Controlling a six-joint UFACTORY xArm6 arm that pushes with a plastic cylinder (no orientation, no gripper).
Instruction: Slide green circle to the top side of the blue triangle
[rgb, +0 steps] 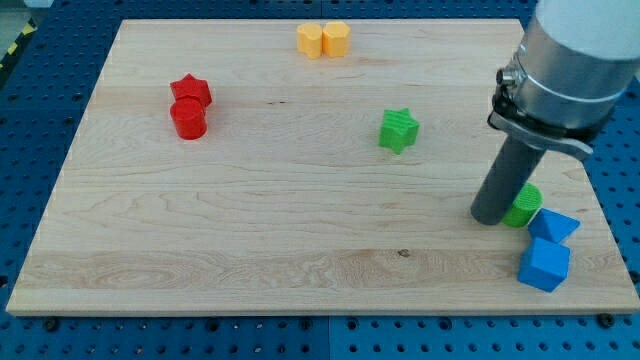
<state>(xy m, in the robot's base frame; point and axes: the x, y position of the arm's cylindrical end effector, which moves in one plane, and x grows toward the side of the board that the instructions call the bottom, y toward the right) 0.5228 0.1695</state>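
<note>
My tip (490, 217) presses against the view's left side of the green circle (525, 205), which sits touching the blue triangle (553, 225).

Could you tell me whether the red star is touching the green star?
No, the red star sits beside the red cylinder near the view's left, far apart from the green star.

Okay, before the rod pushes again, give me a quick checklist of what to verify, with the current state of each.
1. My tip sits against the green circle's left side: ok.
2. Green circle at the blue triangle's top side: not ok, it is upper left, touching or nearly.
3. Push to the view's right suits that: ok, probably.
4. Blue cube clear of that path: ok.
5. Green star well away: ok.
</note>
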